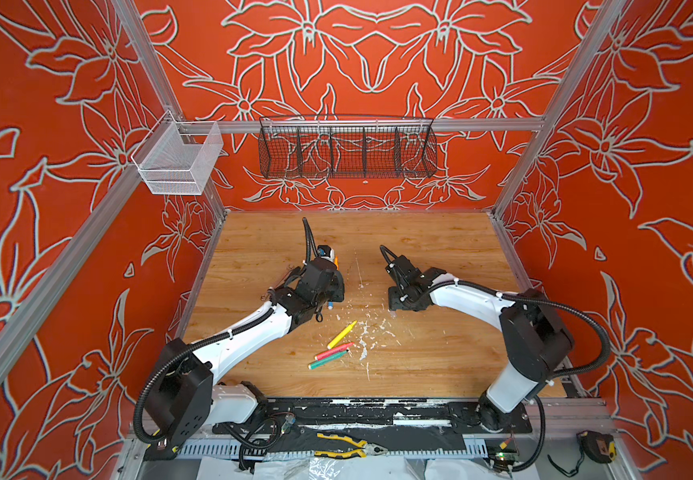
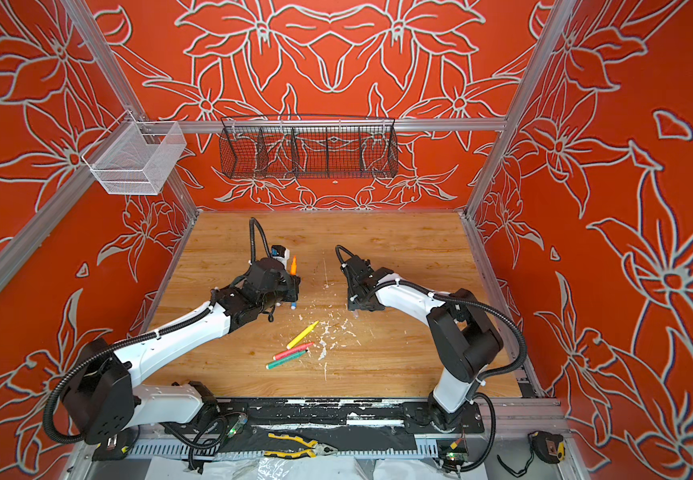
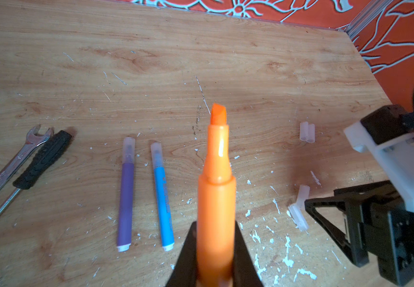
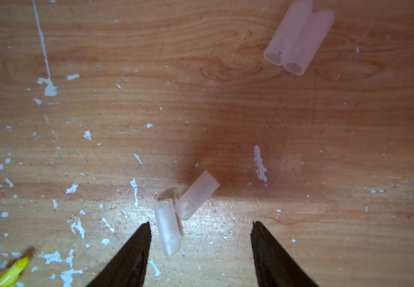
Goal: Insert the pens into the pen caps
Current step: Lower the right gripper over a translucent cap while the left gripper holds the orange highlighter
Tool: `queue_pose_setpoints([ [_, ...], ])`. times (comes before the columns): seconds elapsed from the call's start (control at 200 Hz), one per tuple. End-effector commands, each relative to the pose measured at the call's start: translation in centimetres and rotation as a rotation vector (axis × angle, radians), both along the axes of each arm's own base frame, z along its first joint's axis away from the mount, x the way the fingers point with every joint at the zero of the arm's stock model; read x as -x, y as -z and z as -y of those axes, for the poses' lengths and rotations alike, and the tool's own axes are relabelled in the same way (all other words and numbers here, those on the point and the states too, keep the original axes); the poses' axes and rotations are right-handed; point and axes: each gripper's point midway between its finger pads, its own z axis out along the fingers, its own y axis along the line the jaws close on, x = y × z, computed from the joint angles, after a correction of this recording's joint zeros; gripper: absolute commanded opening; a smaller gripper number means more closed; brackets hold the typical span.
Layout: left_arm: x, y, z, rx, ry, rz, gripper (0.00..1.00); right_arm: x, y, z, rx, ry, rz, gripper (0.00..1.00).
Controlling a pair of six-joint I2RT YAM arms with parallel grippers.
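Wood-grain laminate tabletop (image 1: 440, 257), scratched and flecked with white chips, enclosed by red floral-print walls. Left gripper (image 3: 215, 223): black wedge-shaped jaws clenched on the smooth orange pen (image 3: 217, 179), left of centre, its bare chisel tip pointing far. Right gripper (image 4: 201, 223): released, its tapered jaws spread above the table right of centre. One frosted tubular pen cap (image 4: 167, 228) lies between the fingertips, close beside one finger. A second cap (image 4: 197, 195) lies angled at its end. The paired caps (image 4: 299, 37) lie side by side, touching. The purple pen (image 3: 125, 198) and blue pen (image 3: 163, 198), both capped, lie parallel beneath the left arm. The yellow pen (image 1: 341, 334), pink-red pen (image 1: 333, 351) and green pen (image 1: 328, 360) lie centrally, nearer.
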Motion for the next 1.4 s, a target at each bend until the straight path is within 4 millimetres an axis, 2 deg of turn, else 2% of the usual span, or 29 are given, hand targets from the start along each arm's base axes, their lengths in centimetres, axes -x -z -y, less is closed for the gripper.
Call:
queue_pose_setpoints([
  [0.0, -0.2, -0.8, 0.3, 0.026, -0.001, 0.016, 0.0, -0.4, 0.8, 1.1, 0.079, 0.009, -0.03, 0.66],
  [0.25, 0.0, -1.3, 0.1, 0.029, -0.004, 0.026, 0.0, -0.3, 2.9, 1.2, 0.098, 0.01, -0.103, 0.66],
  [0.475, 0.2, -1.8, -0.3, 0.028, -0.011, 0.04, 0.0, -0.2, 3.5, 1.9, 0.106, 0.032, -0.124, 0.63],
  [0.781, 0.4, -2.1, -0.4, 0.031, -0.012, 0.051, 0.0, 0.6, 4.1, 3.0, 0.074, 0.067, -0.151, 0.41],
  [0.956, 0.4, -2.2, -0.5, 0.031, -0.015, 0.053, 0.0, 0.7, 4.6, 2.7, 0.059, 0.062, -0.173, 0.37],
  [1.176, 0.4, -2.1, -0.5, 0.032, -0.012, 0.051, 0.0, 0.6, 5.0, 2.6, 0.062, 0.063, -0.194, 0.26],
  [1.396, 0.4, -2.2, -0.3, 0.036, -0.006, 0.051, 0.0, 0.7, 5.1, 2.5, 0.058, 0.059, -0.203, 0.19],
])
